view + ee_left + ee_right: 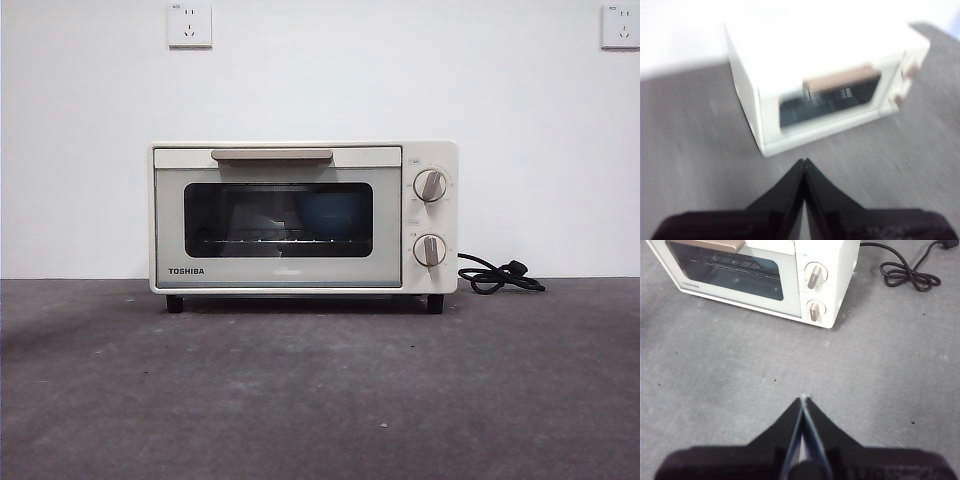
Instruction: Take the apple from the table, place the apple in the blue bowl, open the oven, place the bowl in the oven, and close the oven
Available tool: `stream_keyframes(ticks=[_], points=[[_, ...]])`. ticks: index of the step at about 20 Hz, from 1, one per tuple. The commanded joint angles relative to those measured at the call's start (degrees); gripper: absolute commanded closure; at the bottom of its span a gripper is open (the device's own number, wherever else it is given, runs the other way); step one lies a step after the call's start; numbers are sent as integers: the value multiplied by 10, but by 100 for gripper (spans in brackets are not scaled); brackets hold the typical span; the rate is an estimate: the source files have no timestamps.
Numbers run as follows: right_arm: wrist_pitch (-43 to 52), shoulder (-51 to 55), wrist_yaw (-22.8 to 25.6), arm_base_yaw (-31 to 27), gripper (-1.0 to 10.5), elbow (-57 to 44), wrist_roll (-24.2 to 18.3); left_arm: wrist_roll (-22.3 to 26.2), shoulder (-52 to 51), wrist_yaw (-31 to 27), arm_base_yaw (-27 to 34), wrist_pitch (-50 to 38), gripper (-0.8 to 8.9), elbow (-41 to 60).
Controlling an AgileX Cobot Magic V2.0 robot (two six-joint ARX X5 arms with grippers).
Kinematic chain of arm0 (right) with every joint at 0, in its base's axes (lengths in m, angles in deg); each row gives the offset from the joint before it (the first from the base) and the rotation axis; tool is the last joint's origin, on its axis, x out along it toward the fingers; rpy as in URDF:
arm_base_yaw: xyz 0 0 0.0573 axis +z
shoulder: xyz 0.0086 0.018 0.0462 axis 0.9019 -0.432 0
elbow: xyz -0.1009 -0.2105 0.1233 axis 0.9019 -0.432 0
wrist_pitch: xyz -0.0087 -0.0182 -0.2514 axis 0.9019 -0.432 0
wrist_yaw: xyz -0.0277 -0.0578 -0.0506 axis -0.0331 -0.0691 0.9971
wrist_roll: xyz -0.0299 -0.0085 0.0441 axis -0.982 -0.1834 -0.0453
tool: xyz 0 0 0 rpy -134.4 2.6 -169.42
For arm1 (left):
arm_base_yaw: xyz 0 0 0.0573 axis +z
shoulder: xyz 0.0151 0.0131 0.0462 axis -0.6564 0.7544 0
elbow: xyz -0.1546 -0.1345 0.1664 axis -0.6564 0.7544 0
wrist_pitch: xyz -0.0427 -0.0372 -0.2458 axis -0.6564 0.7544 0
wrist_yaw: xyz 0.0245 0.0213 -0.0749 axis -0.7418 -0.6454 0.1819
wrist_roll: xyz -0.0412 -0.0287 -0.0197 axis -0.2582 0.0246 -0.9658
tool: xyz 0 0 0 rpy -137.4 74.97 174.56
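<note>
The oven (303, 218) stands toward the far edge of the table (320, 400), roughly midway between its side edges, with its door shut and its black cord (500, 276) coiled on the table just beside its knob end. Through the dark glass a blue shape shows on the rack, which I judge to be the blue bowl (333, 214) already inside; the apple cannot be made out, so it is probably in the bowl, though the glass hides that. To my eye the task looks finished or nearly so. The left gripper (804, 162) hangs above bare table in front of the oven, jaws pressed together and holding nothing; the right gripper (803, 399) hovers likewise over the table before the knob end, jaws together and empty. The oven looks like a stiff, fairly heavy metal box that would not slide easily, and its glass door is the fragile part. The beige bar handle (272, 155) along the door's top is the place to take hold, gripped near its middle.
</note>
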Motion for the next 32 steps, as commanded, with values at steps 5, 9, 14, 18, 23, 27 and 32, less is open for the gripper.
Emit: stream_keyframes(ticks=[5, 9, 14, 18, 23, 27, 32], points=[[2, -1, 2, 0, 946, -5, 6, 62, -117, -1, 12, -296, 817, 258], [2, -2, 2, 0, 946, -5, 6, 59, -215, -45, 25, -384, 817, 424], [2, -3, 2, 0, 946, -5, 6, 57, -313, -125, 26, -398, 817, 535], [2, -3, 2, 0, 946, -5, 6, 48, -339, -153, 26, -410, 817, 591], [2, -3, 2, 0, 946, -5, 6, 44, -367, -194, 26, -404, 817, 604], [2, -3, 2, 0, 946, -5, 6, 39, -413, -197, 26, -301, 817, 604], [2, -3, 2, 0, 946, -5, 6, 16, -485, -209, 26, -237, 817, 604]])
